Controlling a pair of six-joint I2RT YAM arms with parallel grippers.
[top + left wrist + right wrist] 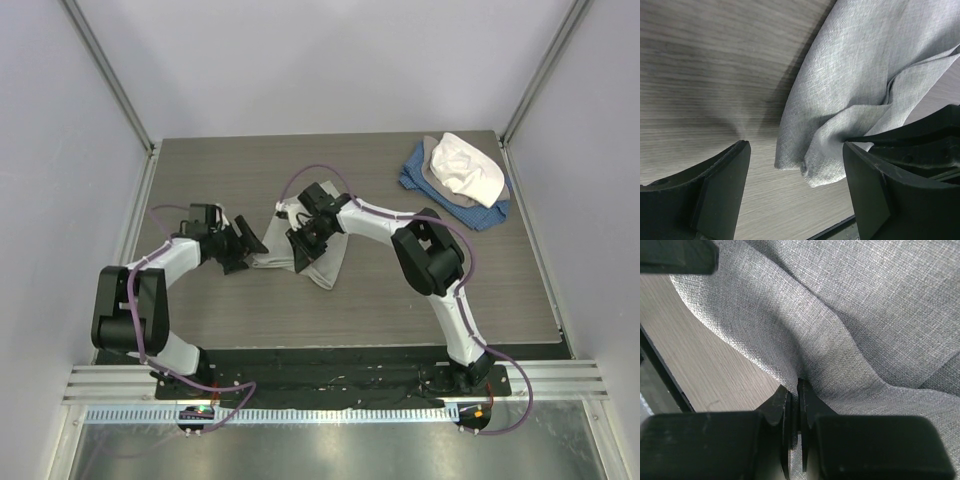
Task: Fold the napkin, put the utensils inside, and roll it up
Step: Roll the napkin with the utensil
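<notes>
Pinching a raised ridge of the plain light grey soft-fabric napkin in the right claw, fingers pressed tight on the cloth, likely gripping it for drawing one edge over into a fold. Hovering spread wide with the left claw about the napkin's bunched corner, probably readying to catch it. Lying crumpled at the middle of the grey wood-grain counter, between both claws. Sitting well apart, far right: heaped blue, grey and white cloths. Showing no spoon.

A heap of blue, grey and white cloths lies on the wood-grain desk, well apart from the right gripper, beyond it to the right.
</notes>
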